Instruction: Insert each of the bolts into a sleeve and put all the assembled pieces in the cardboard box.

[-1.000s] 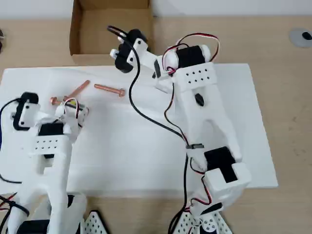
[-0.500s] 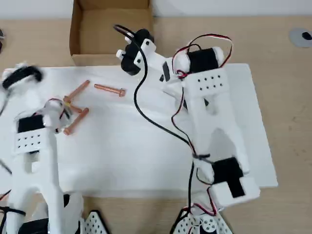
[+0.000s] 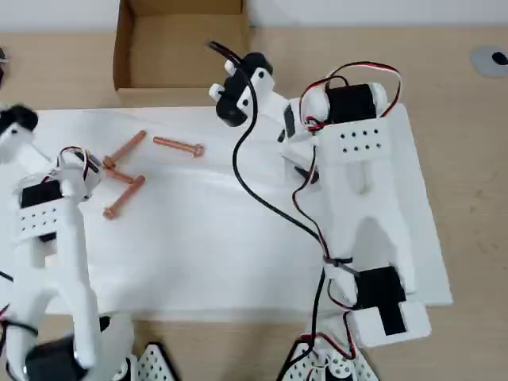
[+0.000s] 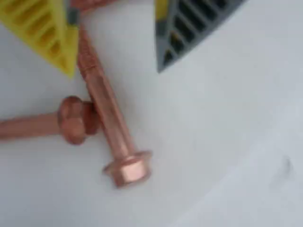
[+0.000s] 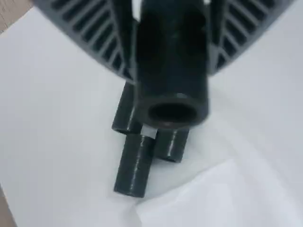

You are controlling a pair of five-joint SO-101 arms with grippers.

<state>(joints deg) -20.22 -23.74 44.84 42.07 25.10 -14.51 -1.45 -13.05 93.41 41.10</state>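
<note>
Nearest us, the left gripper (image 4: 116, 70) hangs over the white paper sheet (image 3: 238, 254), its yellow and grey jaws spread wide and holding nothing. Right below them lie two copper flanged bolts (image 4: 111, 120), touching, one's head against the other's shaft. Across the sheet, the right gripper (image 5: 173, 71) has its jaws clamped on a black tubular sleeve (image 5: 173, 106), bore facing out, lifted above three more black sleeves (image 5: 135, 163) lying bunched together. Further off, a lone copper bolt (image 3: 178, 146) rests on the sheet, and at the far side of the wooden tabletop (image 3: 460, 159) stands the open cardboard box (image 3: 123, 59). By my read, a pairing is being set up: sleeve in hand, bolt not yet taken. Next, the left jaws need to drop, close on one shaft, then line it up with that bore.
</note>
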